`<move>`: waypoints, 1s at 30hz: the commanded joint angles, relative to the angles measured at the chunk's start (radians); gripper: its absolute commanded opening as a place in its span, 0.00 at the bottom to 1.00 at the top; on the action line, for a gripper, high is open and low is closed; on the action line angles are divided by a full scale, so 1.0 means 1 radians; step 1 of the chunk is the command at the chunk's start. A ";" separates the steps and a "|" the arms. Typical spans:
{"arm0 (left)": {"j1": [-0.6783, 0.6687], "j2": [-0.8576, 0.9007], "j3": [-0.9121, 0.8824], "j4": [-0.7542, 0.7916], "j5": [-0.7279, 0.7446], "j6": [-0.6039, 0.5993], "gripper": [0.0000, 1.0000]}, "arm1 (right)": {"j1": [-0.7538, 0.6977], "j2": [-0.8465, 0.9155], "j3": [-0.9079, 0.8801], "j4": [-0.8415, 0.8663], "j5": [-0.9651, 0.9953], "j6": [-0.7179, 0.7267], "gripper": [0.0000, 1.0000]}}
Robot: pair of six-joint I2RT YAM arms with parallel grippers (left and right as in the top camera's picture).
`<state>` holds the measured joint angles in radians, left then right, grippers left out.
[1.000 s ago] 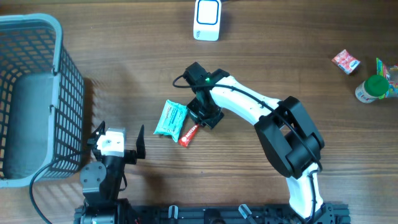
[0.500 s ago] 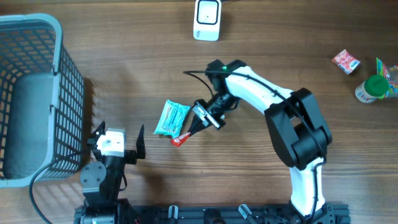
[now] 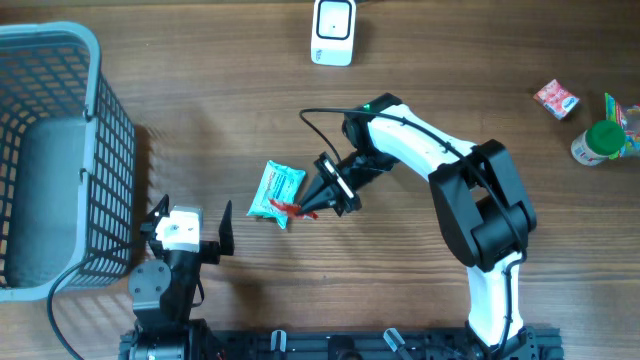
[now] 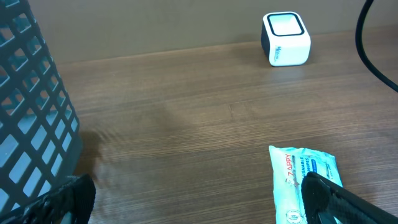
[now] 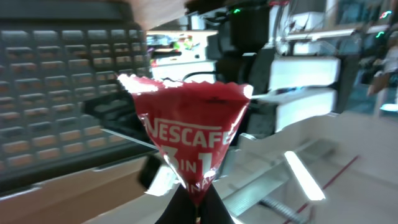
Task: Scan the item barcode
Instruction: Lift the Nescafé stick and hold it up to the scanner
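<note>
Right hand clenched on small red foil Nescafé sachet, pickup looks done (left hand released, idle); next, carry barcode-side toward white boxy scanner.

Red Nescafé sachet clamped in right gripper; white scanner well apart.
</note>
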<state>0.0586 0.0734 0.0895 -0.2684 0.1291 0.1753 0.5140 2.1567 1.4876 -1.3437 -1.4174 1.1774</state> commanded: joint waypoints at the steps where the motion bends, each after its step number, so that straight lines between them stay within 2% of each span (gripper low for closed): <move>1: -0.005 -0.005 -0.005 0.002 0.008 0.012 1.00 | -0.035 0.020 0.001 0.162 -0.097 0.359 0.04; 4: -0.005 -0.005 -0.005 0.002 0.008 0.012 1.00 | -0.064 0.020 0.001 0.360 -0.108 0.613 0.04; 8: -0.005 -0.005 -0.005 0.002 0.008 0.012 1.00 | -0.105 0.020 0.001 0.524 -0.131 0.895 0.04; 12: -0.005 -0.005 -0.005 0.002 0.008 0.012 1.00 | -0.152 0.020 0.001 0.478 -0.134 0.890 0.04; 16: -0.005 -0.005 -0.005 0.002 0.008 0.012 1.00 | -0.198 0.020 0.000 0.404 -0.035 0.890 0.04; 20: -0.005 -0.005 -0.005 0.002 0.008 0.012 1.00 | -0.238 0.020 0.000 0.231 0.035 0.890 0.04; 30: -0.005 -0.005 -0.005 0.002 0.008 0.012 1.00 | -0.254 0.020 0.000 0.242 0.169 0.856 0.04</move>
<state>0.0589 0.0734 0.0895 -0.2687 0.1291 0.1753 0.2619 2.1586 1.4834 -1.1069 -1.3132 2.0457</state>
